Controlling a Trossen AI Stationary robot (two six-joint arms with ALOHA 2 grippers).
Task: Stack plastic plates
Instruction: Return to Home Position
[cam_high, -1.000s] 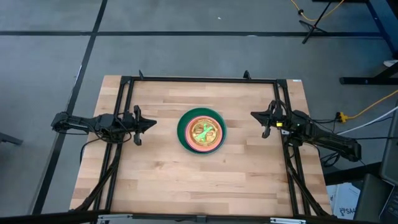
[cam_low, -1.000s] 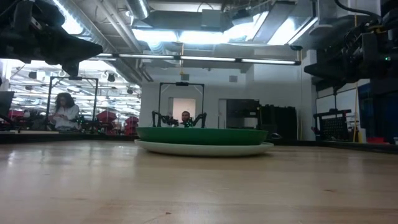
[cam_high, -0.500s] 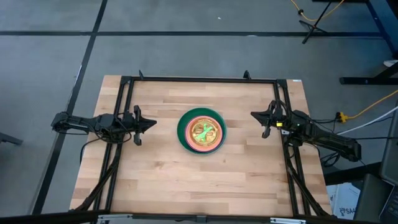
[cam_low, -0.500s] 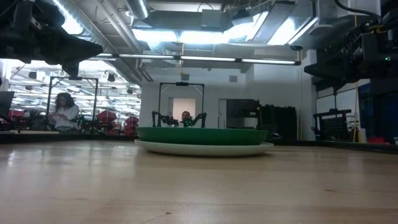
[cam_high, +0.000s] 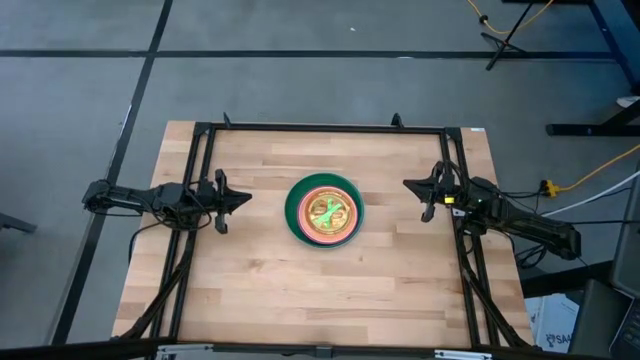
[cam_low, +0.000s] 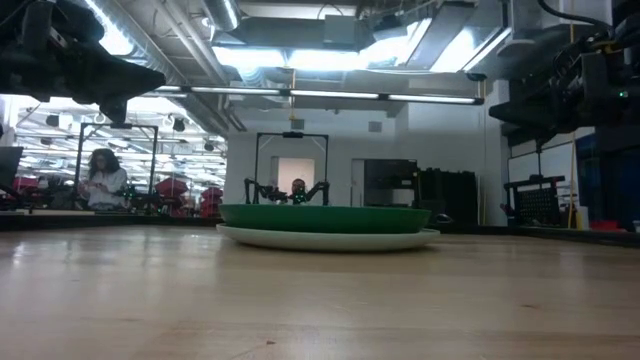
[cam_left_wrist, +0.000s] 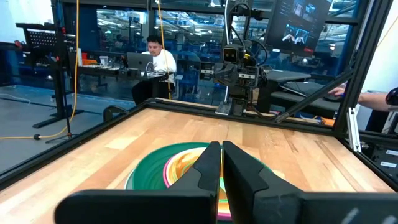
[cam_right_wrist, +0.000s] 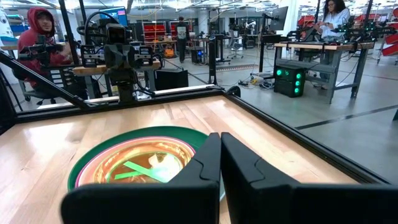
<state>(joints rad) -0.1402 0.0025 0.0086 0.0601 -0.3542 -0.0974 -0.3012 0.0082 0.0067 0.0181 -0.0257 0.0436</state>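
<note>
The plastic plates stand in one stack (cam_high: 322, 210) at the table's middle. A pale plate is at the bottom (cam_low: 330, 238), with the dark green one (cam_low: 322, 217) on it. Magenta, peach and orange rims nest inside (cam_right_wrist: 134, 162), and lime green lies at the centre (cam_high: 326, 212). My left gripper (cam_high: 244, 199) hovers shut above the table left of the stack, pointing at it (cam_left_wrist: 221, 163). My right gripper (cam_high: 408, 186) hovers shut to the stack's right (cam_right_wrist: 220, 155). Neither touches a plate.
A black metal frame (cam_high: 320, 127) runs along the table's far edge and both sides. Bare wood (cam_high: 320, 290) lies all around the stack. Beyond the table, people sit at benches (cam_left_wrist: 155, 62), (cam_right_wrist: 37, 31), with further robot arms and stands.
</note>
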